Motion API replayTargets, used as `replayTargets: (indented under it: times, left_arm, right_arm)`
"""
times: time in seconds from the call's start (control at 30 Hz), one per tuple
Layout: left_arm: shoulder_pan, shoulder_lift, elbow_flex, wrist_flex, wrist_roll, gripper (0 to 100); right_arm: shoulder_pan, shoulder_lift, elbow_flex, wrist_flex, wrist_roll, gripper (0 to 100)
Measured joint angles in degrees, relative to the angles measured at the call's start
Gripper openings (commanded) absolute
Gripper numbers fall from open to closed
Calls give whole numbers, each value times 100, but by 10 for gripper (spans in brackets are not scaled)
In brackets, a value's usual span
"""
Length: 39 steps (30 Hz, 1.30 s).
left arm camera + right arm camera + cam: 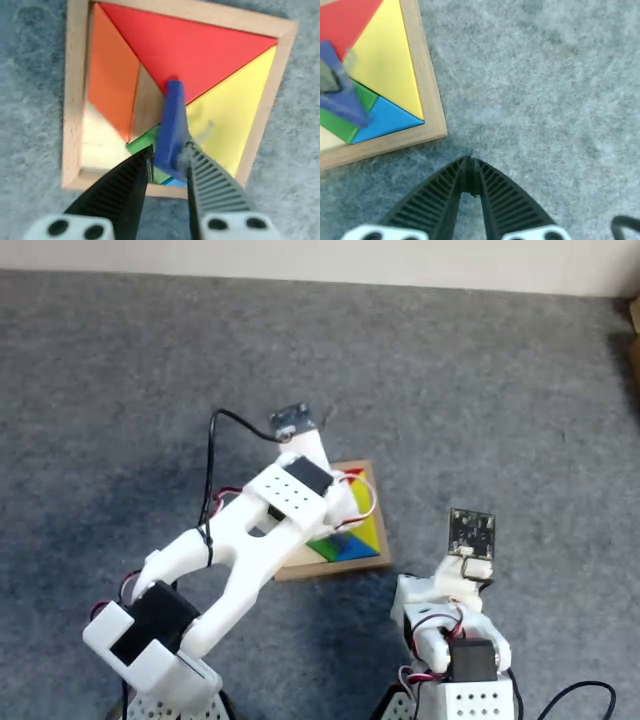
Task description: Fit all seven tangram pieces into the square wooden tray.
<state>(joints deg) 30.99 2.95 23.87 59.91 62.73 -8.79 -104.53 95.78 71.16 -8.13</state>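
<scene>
Closest to the lens, the left tool (pixel 169 151) was clamped on a dark blue piece (pixel 172 117), which stood tilted on its edge over the middle of the square wooden tray (pixel 72 100). The piece's far end reached the tip of the red triangle (pixel 190 45). A yellow triangle (pixel 235 115) lay flat next to the red one, and an orange piece (pixel 112 85) sat along the opposite wall, with bare tray floor beside it. A green piece (pixel 142 143) showed just under the tool, touching a light blue triangle (pixel 385 117) in the tray's corner. From above, the left arm (pixel 250 540) stretched across the tray. The right tool (pixel 469 167) hung closed, tips touching, over the grey table (pixel 545 75) just beside that corner.
</scene>
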Motion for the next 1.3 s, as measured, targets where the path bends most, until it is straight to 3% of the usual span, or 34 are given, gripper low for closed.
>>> replayTargets:
  times: [0.33,0.5,0.87,1.3]
  left_arm:
    - [-246,0,-686,1336,0,102]
    - [-211,0,-888,1547,0,102]
    - [-229,0,-1407,1521,0,98]
    - [-220,0,-1020,229,-589,98]
  right_arm:
    - [0,0,0,0,0,5]
    - [0,0,0,0,0,5]
    - [0,0,0,0,0,5]
    - [0,0,0,0,0,5]
